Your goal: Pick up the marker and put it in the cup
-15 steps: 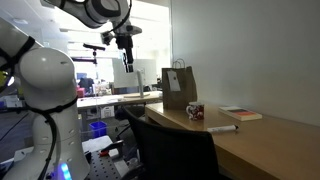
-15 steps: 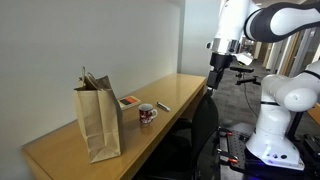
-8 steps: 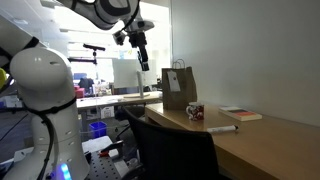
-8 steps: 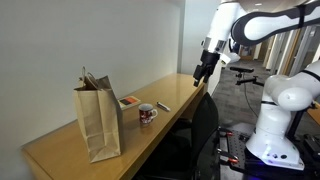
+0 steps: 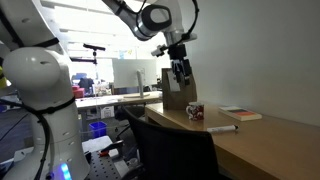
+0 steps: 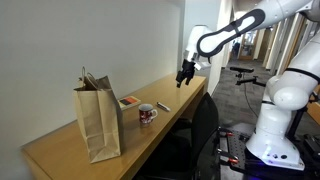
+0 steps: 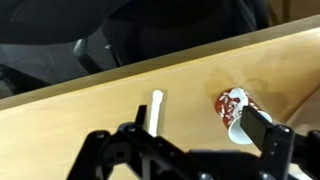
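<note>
The marker, a slim white stick, lies flat on the wooden desk. The red-and-white cup stands a short way beside it. Both show below my gripper in the wrist view. The gripper is open and empty, with the marker near one finger and the cup partly behind the other. In both exterior views the gripper hangs well above the desk. The cup and marker rest on the desk near its front edge.
A brown paper bag with handles stands upright on the desk beyond the cup. A flat book lies near the wall. A dark office chair sits against the desk's front edge.
The arm has swung from out over the room to above the desk, and the gripper has come lower, over the marker and cup. The desk items have not moved.
</note>
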